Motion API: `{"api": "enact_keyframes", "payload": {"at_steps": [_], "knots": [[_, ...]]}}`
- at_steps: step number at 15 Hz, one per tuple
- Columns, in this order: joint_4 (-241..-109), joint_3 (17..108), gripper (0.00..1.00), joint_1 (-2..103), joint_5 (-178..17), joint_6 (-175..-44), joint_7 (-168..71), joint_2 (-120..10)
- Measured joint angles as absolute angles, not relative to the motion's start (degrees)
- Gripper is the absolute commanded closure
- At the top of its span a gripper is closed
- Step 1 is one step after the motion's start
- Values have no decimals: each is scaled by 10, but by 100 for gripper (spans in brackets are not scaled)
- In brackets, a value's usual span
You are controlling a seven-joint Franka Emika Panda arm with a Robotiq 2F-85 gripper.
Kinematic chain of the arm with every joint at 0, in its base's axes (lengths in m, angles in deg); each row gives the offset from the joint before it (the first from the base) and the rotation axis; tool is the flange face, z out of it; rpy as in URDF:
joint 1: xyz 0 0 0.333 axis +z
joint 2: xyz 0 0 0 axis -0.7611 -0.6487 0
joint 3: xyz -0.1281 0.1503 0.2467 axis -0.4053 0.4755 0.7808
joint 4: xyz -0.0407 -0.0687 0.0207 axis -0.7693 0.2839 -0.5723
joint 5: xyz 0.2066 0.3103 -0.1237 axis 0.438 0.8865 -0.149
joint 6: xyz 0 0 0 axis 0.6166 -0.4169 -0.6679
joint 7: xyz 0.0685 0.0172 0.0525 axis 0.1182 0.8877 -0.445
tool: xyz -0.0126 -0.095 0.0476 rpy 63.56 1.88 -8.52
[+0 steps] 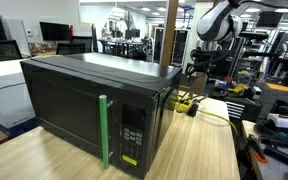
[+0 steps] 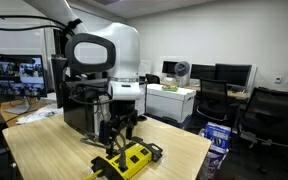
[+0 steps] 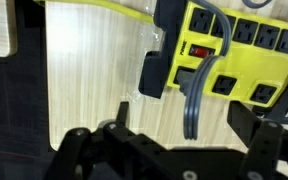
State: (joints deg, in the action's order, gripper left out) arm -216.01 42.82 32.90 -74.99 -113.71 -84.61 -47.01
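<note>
Yellow power strip (image 3: 246, 40) is seen lying flat on the wooden tabletop (image 3: 84, 70), just below the end effector (image 3: 174, 135) and a little ahead of it in the wrist view. The jaws of the end effector are spread wide, with nothing gripped and nothing touched between them; one finger (image 3: 76, 148) is seen at each side of that view's lower edge. A grey plug (image 3: 156, 68) is seated at the end of the strip nearest the end effector, and a dark cable (image 3: 196, 100) is run from the strip back under the gap between the jaws. A red switch (image 3: 197, 50) is shown just beside the plug (its setting cannot be told). In an exterior view the end effector (image 2: 119, 128) is held just above the power strip (image 2: 131, 160), apart from it as far as can be judged. A black microwave (image 1: 84, 95) is stood on the same tabletop, well apart from the end effector and behind it, and a green bar (image 1: 104, 130) is fixed upright on its door
</note>
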Motion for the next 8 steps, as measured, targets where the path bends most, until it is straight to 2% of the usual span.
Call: {"api": "enact_keyframes", "payload": {"at_steps": [8], "knots": [[-2154, 425, 0, 305, -697, -1139, -843, -471]]}}
